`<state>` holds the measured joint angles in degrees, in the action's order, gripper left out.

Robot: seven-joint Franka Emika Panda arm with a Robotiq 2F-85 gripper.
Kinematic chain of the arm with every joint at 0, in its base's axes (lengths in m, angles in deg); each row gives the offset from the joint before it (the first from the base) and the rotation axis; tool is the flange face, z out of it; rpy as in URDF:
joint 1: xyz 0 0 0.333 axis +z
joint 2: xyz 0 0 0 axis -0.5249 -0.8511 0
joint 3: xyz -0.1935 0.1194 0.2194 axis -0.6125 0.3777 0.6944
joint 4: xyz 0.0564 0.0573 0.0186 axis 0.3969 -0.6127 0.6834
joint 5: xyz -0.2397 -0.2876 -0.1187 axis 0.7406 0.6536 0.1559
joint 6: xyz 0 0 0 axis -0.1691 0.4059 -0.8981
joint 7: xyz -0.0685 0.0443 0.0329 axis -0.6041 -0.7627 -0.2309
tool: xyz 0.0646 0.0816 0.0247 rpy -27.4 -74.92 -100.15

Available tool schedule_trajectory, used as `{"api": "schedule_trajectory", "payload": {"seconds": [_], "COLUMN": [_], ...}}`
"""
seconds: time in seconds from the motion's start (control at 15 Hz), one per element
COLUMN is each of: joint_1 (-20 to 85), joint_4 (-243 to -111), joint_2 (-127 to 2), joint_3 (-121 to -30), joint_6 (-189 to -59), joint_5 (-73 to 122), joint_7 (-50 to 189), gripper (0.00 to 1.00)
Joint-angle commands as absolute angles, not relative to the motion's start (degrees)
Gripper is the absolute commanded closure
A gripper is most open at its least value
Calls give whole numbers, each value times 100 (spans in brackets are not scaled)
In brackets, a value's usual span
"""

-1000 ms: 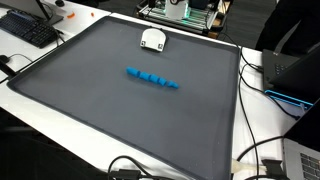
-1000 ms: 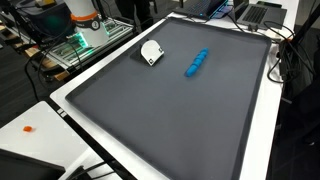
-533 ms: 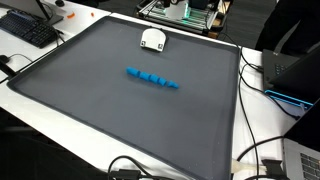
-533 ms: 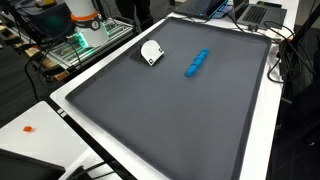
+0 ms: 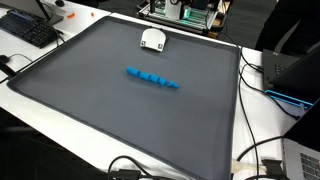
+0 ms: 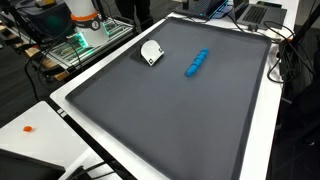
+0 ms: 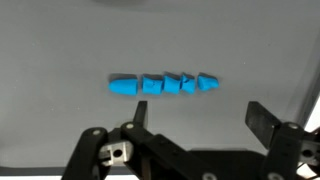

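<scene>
Exterior view, from the long edge: a row of blue blocks (image 5: 152,77) lies flat near the middle of the grey mat (image 5: 120,125), its pieces set end to end in a line. A white object (image 5: 152,39) sits well apart from it, close to the mat's far edge. A black keyboard (image 5: 28,28) rests off the mat on the white table. The gripper and part of the arm show at the top edge here.

Exterior view, from the corner: the row of blue blocks (image 6: 197,63) runs diagonally, with the white object (image 6: 152,52) near it but not touching. The mat (image 6: 180,125) fills most of the frame. No gripper in this frame.

Wrist view: the gripper (image 7: 197,116) comes in from the bottom edge. Its fingers (image 7: 262,118) stand wide apart, with only bare mat between them. They hold nothing and touch nothing. The row of blue blocks (image 7: 165,83) lies crosswise just beyond the fingertips, roughly centred on the gap and clear of both fingers. Five pieces can be counted, the end one largest.
</scene>
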<state>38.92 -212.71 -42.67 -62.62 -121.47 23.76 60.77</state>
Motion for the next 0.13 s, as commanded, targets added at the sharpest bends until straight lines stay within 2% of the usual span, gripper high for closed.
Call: {"api": "schedule_trajectory", "payload": {"seconds": [0.0, 0.07], "joint_1": [3926, 3937], "joint_4": [-21231, -21206], "joint_2": [-4319, -4360], "joint_3": [-6279, -6279], "joint_6": [-12130, -12130], "joint_5": [2375, 2374], "joint_7": [6150, 6188], "gripper": [0, 0]}}
